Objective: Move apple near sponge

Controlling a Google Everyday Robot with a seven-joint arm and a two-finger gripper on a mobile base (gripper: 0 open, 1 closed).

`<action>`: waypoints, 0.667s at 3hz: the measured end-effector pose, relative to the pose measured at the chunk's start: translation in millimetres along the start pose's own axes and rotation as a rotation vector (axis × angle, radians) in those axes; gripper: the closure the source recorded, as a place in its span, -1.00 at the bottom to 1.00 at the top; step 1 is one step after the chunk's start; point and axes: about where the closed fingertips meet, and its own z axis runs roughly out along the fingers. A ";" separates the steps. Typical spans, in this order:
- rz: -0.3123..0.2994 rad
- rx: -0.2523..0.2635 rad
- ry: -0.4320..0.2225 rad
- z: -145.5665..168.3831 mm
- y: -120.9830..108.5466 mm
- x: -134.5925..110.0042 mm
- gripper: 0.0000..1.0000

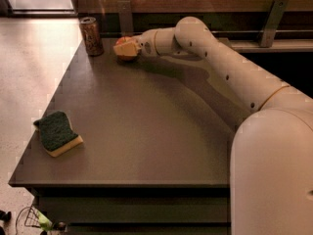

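red-orange apple (124, 40) at the far left end of the dark grey surface (146, 131), close to the back edge, pinched in the pale jaws of the gripper (123, 49). only the top of the fruit and a sliver of its underside showing past them. cannot tell whether lifted clear or resting on the surface there.

cream-coloured arm (220, 67) stretched in from the lower right, bent at a rounded joint just behind the wrist, wrist pointing left along the back edge. bulky pale body filling the lower right corner. soft shadow of the arm on the surface beneath it.

brown drink can (91, 35) upright just left of the apple, by the far left corner, apart from the jaws.

sponge (56, 132) — dark green scouring face up, yellow base beneath — flat near the front left corner, slightly wavy, turned at an angle to the edges. well apart from the apple, with nearly the whole depth of the surface between them and nothing lying in that stretch.

pale floor (29, 58) to the left of the surface. dark wall behind, with two grey metal brackets (272, 21) standing against it. below the front left corner, part of a wire basket (32, 218) — contents too small to tell.
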 end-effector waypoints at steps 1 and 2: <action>-0.002 -0.007 0.001 0.4 1.6 -1.9 1.00; -0.026 -0.051 -0.003 -21.7 4.9 -29.2 1.00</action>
